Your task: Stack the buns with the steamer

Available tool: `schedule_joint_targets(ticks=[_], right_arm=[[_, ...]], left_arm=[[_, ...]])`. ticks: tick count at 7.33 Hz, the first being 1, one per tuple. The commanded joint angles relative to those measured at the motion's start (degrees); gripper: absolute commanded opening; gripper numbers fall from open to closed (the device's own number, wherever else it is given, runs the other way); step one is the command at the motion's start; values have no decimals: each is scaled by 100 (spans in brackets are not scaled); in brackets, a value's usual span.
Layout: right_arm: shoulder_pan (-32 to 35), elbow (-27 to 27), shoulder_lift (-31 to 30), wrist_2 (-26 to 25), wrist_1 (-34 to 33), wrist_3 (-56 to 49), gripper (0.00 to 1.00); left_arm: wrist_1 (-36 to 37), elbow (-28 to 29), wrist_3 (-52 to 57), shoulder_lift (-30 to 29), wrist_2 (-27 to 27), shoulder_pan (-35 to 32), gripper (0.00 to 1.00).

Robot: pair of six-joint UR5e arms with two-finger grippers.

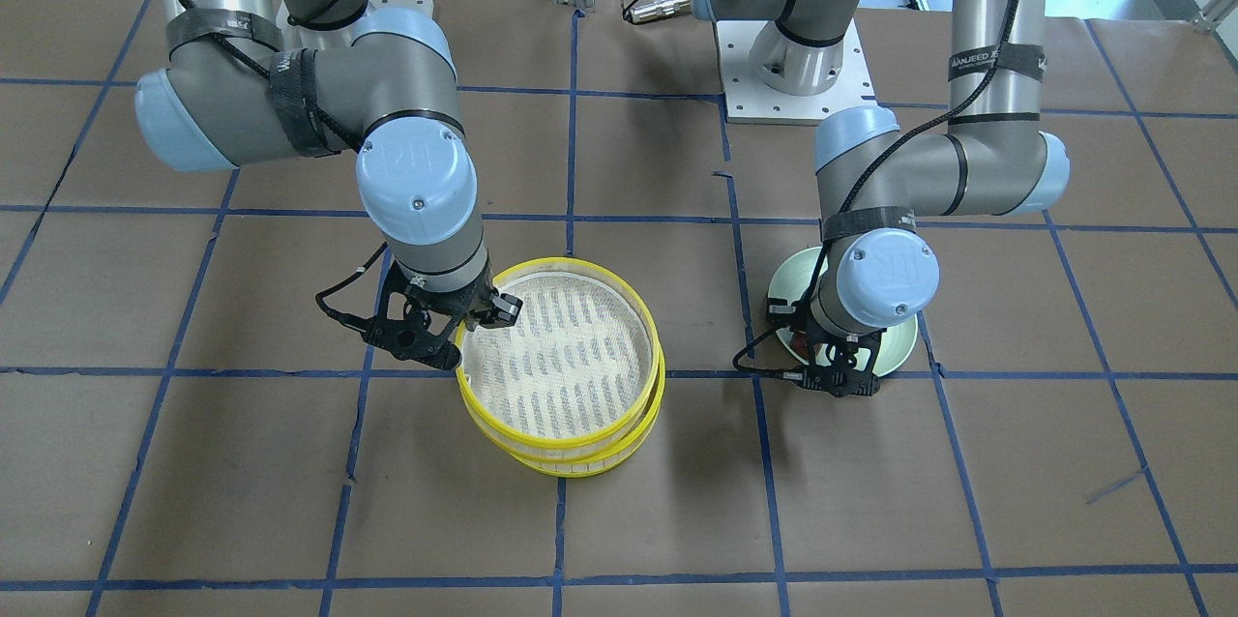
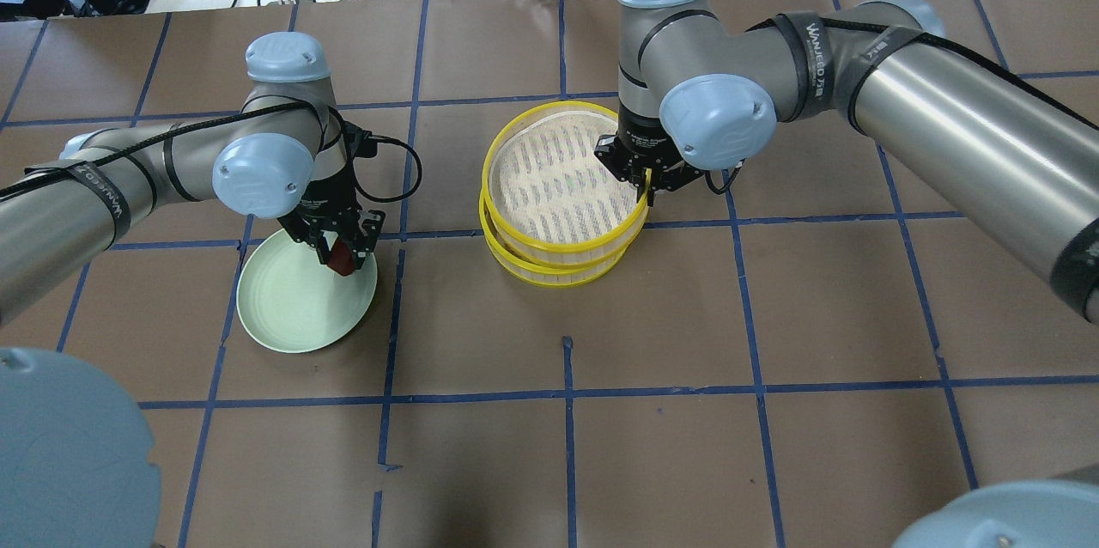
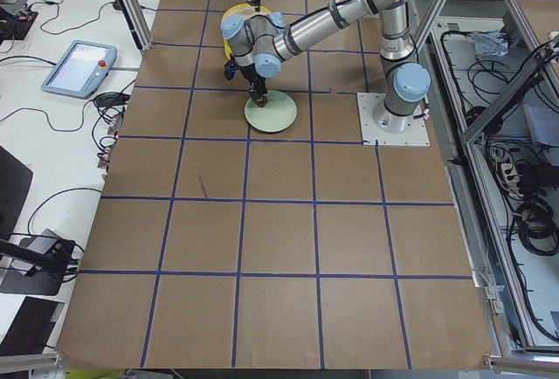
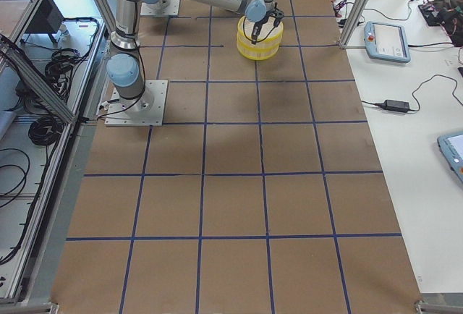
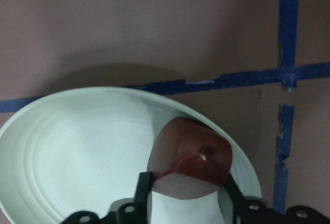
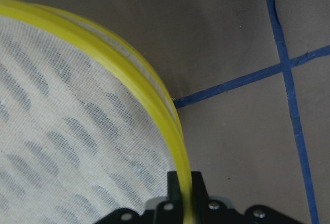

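My left gripper (image 2: 341,254) is closing around the dark red-brown bun (image 5: 191,154) over the near edge of a pale green plate (image 2: 283,316). In the left wrist view the bun sits between the two fingers with the plate (image 5: 77,152) under it. Two yellow-rimmed steamer trays are stacked. The upper tray (image 2: 558,187) sits a little offset on the lower tray (image 2: 558,273). My right gripper (image 2: 642,187) is shut on the upper tray's yellow rim (image 6: 154,100), one finger inside and one outside. The white bun is hidden.
The table is brown board with a blue tape grid (image 2: 567,393). The white base plate of an arm (image 1: 793,85) is at the robot's side of the table. Cables and tablets lie beyond the table's edges.
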Motion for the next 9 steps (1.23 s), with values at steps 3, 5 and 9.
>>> schedule_joint_targets(ticks=[3,5,9], right_arm=[[9,8,-24,377,-153,154,9],[9,70,-6,378,-153,137,9],[9,79,-6,307,-127,102,24]], left_arm=[[-156,97,-279,175,-1,35,12],[-585,316,-1357,385,-778,123,12],[-2528,1117,-3350,369,-3500,245,12]])
